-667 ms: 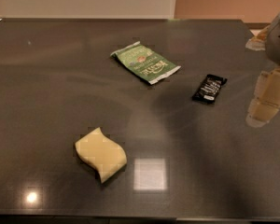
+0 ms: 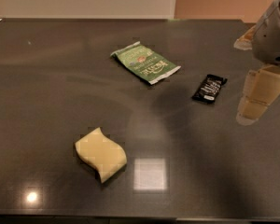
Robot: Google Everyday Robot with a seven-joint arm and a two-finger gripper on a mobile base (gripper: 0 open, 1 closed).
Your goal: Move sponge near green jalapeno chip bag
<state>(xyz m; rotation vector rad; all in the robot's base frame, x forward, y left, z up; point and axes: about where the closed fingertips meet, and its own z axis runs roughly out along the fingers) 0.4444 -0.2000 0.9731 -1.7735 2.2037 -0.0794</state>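
Currently the sponge (image 2: 101, 154) lies flat on the dark glossy table (image 2: 46, 87), front-left of centre, w/ its wavy edges showing and nothing touching it. It is pale yellow, a thick block, long axis running diagonally from far left to near right.

The green jalapeno chip bag (image 2: 145, 62) lies flat further back, approx. mid-table, well apart from the sponge. Bag is crinkled, white sealed ends, also set diagonally; printed face up.

A small black packet (image 2: 209, 88) w/ white print sits to the right of the bag, near it but not touching.

The gripper (image 2: 254, 106) hangs at the right edge of the view, above the table surface, beside and right of the black packet and well apart from both sponge and bag. It touches no object. Claw state: open. The grey wrist housing above it is cut off by the frame edge.

Misc.: a square light reflection (image 2: 150, 174) shows on the tabletop just right of the sponge; a smaller bright spot (image 2: 31, 197) sits near the front-left edge.
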